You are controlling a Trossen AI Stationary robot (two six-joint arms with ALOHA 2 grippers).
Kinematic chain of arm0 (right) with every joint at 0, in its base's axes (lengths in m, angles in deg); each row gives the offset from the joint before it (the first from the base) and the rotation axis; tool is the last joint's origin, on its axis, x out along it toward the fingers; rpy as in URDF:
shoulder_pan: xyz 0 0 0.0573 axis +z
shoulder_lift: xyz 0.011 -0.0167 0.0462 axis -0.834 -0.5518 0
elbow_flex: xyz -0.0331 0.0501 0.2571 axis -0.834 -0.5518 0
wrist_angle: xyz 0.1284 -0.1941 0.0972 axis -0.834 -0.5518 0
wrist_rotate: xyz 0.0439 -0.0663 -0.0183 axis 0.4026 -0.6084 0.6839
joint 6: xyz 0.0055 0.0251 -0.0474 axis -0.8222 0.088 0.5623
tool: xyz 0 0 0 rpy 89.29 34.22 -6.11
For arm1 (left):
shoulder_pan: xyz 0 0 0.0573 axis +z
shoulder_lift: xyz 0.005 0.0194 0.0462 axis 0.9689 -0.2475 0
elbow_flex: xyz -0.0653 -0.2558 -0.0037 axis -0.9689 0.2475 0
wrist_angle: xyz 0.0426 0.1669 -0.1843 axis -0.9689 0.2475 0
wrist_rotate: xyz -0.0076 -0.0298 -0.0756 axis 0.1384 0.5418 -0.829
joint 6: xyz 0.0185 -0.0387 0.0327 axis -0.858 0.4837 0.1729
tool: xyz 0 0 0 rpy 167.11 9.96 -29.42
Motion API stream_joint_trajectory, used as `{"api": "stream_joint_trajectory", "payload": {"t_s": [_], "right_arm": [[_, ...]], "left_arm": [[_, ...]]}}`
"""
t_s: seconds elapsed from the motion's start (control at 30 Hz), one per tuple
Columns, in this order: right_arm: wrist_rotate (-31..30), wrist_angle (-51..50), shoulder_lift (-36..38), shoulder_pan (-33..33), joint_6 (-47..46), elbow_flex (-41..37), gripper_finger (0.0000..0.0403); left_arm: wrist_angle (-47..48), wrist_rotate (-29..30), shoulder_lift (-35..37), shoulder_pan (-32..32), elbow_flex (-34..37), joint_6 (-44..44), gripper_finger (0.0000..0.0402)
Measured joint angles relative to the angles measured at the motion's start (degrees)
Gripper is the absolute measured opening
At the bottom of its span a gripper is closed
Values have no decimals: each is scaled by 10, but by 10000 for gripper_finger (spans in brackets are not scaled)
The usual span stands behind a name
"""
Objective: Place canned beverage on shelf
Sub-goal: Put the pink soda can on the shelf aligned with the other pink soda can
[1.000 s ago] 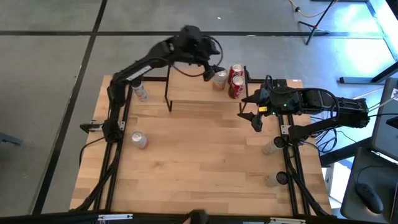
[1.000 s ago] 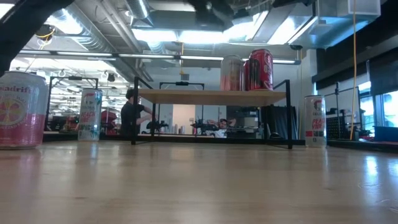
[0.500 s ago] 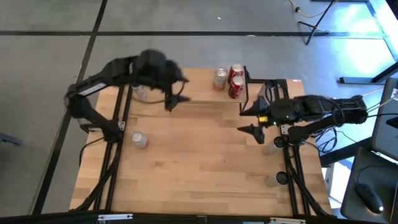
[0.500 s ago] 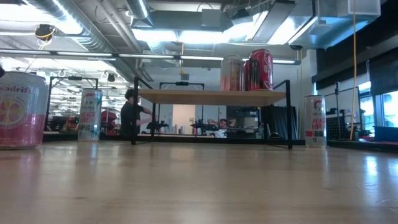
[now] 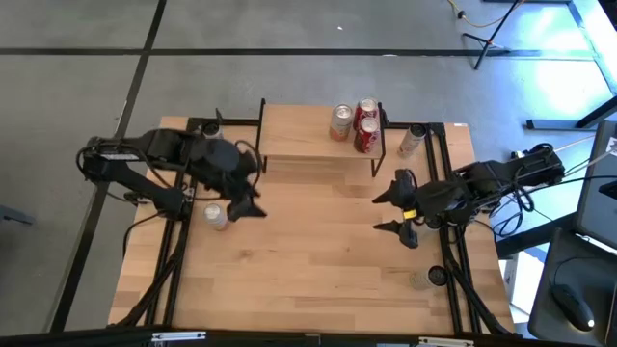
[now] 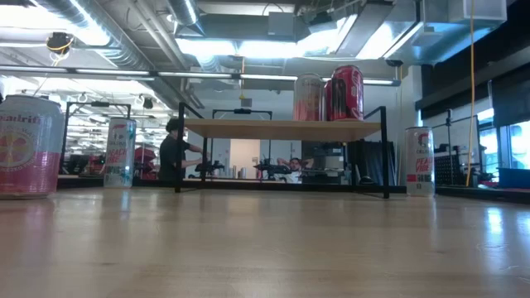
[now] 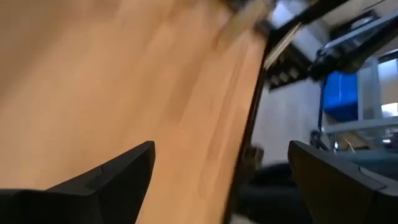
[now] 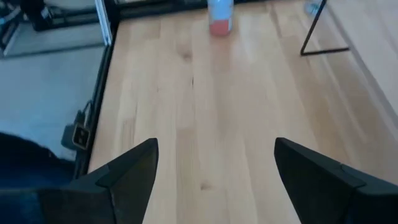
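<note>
Three cans [image 5: 353, 124] stand upright on the shelf [image 5: 308, 135].

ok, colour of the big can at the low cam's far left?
Pink and white can, with a citrus slice graphic; the low view shows it best.

Pink can [image 6: 29, 147] nearest camera, low view: partial lettering "adrift"; other labels unreadable

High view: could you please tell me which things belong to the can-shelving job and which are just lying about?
Job in hand:
shelf; three cans on it; loose can by the open left gripper; second can right of the shelf; third can near the table's right edge; open right gripper.

Lying about:
computer mouse; tripod legs on the floor.
</note>
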Motion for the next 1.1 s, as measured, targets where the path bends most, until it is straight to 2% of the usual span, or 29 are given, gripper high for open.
{"api": "stream_joint_trajectory", "payload": {"t_s": [0.2, 0.43, 0.77, 1.0, 1.1], "right_arm": [[0, -21, -13, -1, 0, 0, 308], [-20, -23, -14, -1, 1, 0, 308], [-20, -40, -14, -2, -7, 0, 308], [-20, -39, -14, -2, -8, 0, 308], [-20, -39, -14, -2, -8, 0, 308]], "left_arm": [[188, 54, -1, -53, 40, 95, 354], [274, 60, -1, -64, 118, 100, 354], [265, 45, 11, -21, 261, 53, 354], [207, 25, 16, -16, 329, -4, 354], [192, 34, 19, -16, 355, -16, 354]]}}
